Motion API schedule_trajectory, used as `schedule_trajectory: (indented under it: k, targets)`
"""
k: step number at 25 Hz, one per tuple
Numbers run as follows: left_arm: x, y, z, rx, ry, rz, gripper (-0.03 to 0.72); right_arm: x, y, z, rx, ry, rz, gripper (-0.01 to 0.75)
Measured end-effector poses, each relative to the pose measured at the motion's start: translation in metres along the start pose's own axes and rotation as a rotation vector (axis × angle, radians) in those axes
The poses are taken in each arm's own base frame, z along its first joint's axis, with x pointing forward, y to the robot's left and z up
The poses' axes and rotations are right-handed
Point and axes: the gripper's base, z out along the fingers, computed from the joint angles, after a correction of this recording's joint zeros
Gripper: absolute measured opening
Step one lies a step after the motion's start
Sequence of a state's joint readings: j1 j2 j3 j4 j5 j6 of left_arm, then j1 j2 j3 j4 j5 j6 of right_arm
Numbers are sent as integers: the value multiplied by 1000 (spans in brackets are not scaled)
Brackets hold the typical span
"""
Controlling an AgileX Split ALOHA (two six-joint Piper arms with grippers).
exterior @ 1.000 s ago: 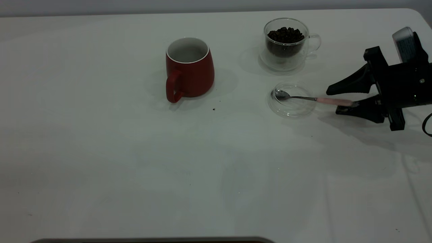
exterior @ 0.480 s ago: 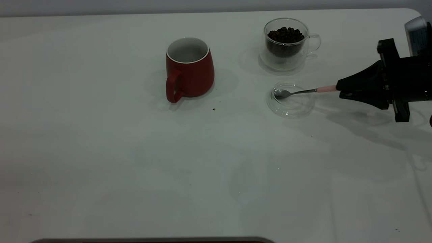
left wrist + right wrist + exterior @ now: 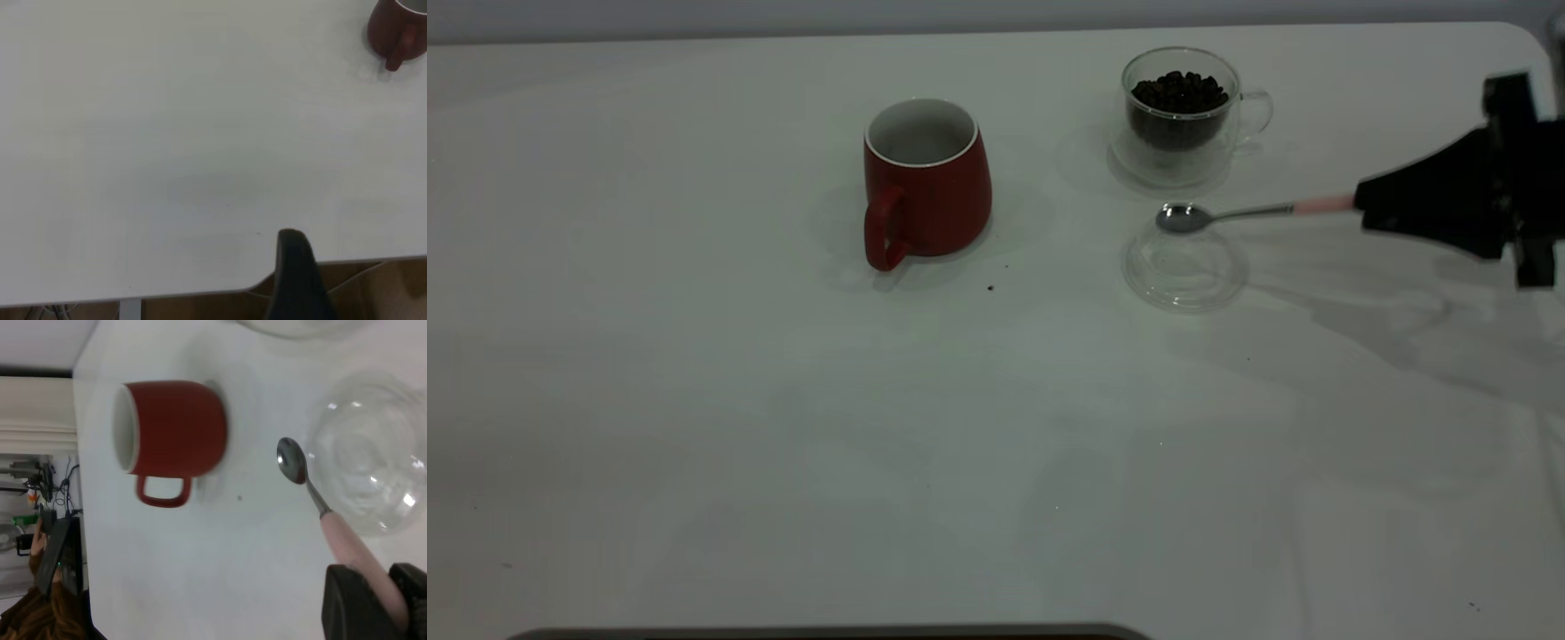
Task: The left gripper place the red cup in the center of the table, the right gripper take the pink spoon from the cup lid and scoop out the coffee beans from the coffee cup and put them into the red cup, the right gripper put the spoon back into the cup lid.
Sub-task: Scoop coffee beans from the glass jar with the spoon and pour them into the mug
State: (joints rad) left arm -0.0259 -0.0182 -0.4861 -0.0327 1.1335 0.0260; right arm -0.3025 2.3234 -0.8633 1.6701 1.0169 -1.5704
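**Right hand holds the pink spoon above the cup lid**

A white counter (image 3: pixel 694 400) seen from a camera on the robot's own side. The landmark here is the red cup (image 3: pixel 927 180), a dark red mug with a white inside, standing upright near the middle of the counter, its loop handle turned toward the camera. Its inside looks empty.

To the right of the red cup and farther from the camera stands the coffee cup (image 3: pixel 1183 116), clear glass with a small handle on the side away from the red cup. It holds a pile of dark coffee beans (image 3: pixel 1178 92).

Also to the right of the red cup, but nearer the camera than the coffee cup, lies the cup lid (image 3: pixel 1184 268), a round clear glass disc flat on the counter. Nothing lies in it.

The pink spoon (image 3: pixel 1240 213) is lifted clear of the lid, roughly level, with its shiny metal bowl pointing toward the red cup and hanging over the far edge of the lid. The bowl appears empty. The pale pink handle runs away from the red cup into the right hand (image 3: pixel 1374 206), a black claw at the far right of the view. Its two fingers are closed around the handle's end, as the right wrist view confirms (image 3: pixel 373 600).

The left hand (image 3: pixel 297 277) is well away from the red cup, at the counter's edge. Only one dark finger shows, but the hand is open.

A few dark specks (image 3: pixel 990 287) lie on the counter just in front of the red cup.
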Motion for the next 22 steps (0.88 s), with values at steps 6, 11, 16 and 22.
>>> schedule_trajectory:
  k: [6, 11, 16, 22]
  targets:
    - [0, 0, 0, 0, 0, 0, 529, -22, 43, -27, -14, -82, -151, 113]
    - [0, 0, 0, 0, 0, 0, 529, -59, 58, -33, 40, -75, -200, 113]
    - [0, 0, 0, 0, 0, 0, 529, -88, 73, -26, 125, -71, -245, 113]
    - [0, 0, 0, 0, 0, 0, 529, -117, 79, -12, 121, -44, -267, 113]
